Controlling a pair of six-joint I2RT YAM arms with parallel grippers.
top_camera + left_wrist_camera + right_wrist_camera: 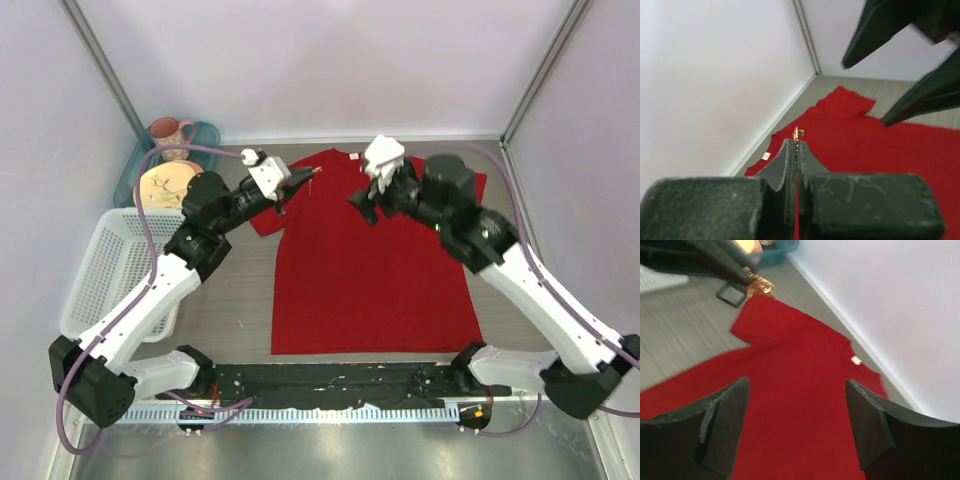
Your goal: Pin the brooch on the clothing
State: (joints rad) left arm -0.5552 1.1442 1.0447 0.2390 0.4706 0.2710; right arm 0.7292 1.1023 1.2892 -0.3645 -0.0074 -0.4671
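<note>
The red T-shirt [370, 270] lies flat on the table, its white neck label [856, 360] toward the back wall. My left gripper [306, 176] hovers over the shirt's left shoulder, shut on the brooch [798, 133], a tiny gold-looking pin that sticks out past the fingertips. The brooch also shows in the right wrist view [759, 286]. My right gripper [362, 207] is open and empty above the shirt's upper chest, just right of the left gripper, its fingers [725, 415] spread wide over the red cloth [800, 390].
A small black square box [732, 295] sits on the table beside the shirt's left sleeve. A white basket [100, 270] stands at the left edge. A teal bin [205, 135] at the back left holds a pink cup [170, 130] and a plate [165, 183].
</note>
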